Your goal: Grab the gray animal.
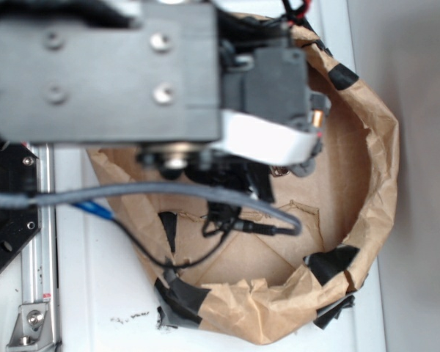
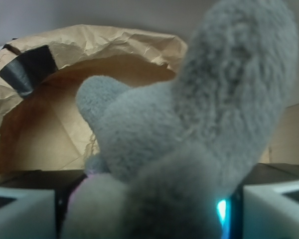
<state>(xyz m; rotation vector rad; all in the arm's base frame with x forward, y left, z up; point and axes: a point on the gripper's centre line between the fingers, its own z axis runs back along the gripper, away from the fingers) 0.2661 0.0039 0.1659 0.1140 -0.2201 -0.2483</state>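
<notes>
Filling wrist view — gray animal (image 2: 189, 144), fuzzy plush | gripper (image 2: 149, 214) fingers pinching it | paper bag (image 2: 104, 45) behind

Gray animal: one (image 2: 189, 144), a gray plush filling most of the wrist view; only a small gray bit of it shows in the exterior view (image 1: 306, 170).
Brown paper enclosure: one (image 1: 374, 183), a crumpled wall curving round a cardboard floor.
Black tape patches on the paper: at least four in the exterior view (image 1: 331, 262); one in the wrist view.
End effector: one (image 2: 149, 211).
Pale fingers: two (image 2: 20, 211), one at each lower corner of the wrist view.
Cables: one thick gray (image 1: 169, 191), one thin black, one blue piece.
Counter: one (image 1: 110, 293), white.
Metal rail: one (image 1: 40, 242), at the left edge.
</notes>
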